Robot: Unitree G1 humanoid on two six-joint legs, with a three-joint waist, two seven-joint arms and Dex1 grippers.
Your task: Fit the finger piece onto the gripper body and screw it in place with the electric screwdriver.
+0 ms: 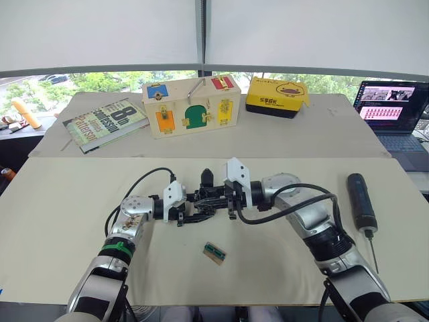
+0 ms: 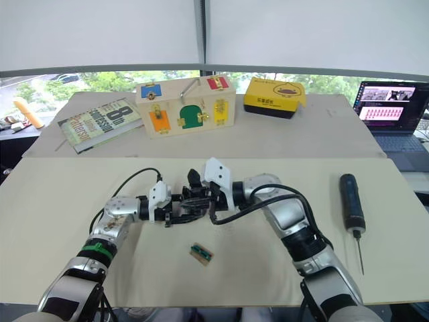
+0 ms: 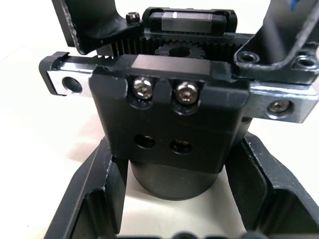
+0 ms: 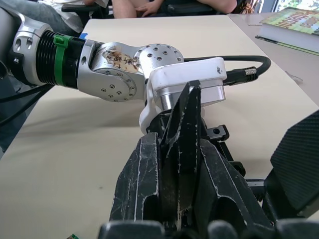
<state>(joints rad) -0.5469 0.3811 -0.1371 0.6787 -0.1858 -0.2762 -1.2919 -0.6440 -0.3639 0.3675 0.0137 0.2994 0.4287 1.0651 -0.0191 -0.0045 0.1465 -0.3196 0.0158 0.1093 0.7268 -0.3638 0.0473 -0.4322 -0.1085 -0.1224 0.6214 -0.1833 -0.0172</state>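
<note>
Grippers meet mid-bench, and between them sits the gripper body (image 1: 204, 201), held off the surface. From the head views the left gripper (image 1: 175, 209) comes in from the left and the right gripper (image 1: 231, 196) from the right, but the small black parts blur together there. The left wrist view sorts it out: the body's block with two silver screw heads, two bare holes below them and a toothed rack across the top, its round base pinched in the left jaws. The right wrist view adds the pointed black finger piece (image 4: 183, 144) pinched upright in the right jaws. The electric screwdriver (image 1: 361, 204) lies alone near the bench's right edge. A small green chip (image 1: 214, 252) lies toward the front edge. At the back, the book (image 1: 104, 123) shows a large "8".
</note>
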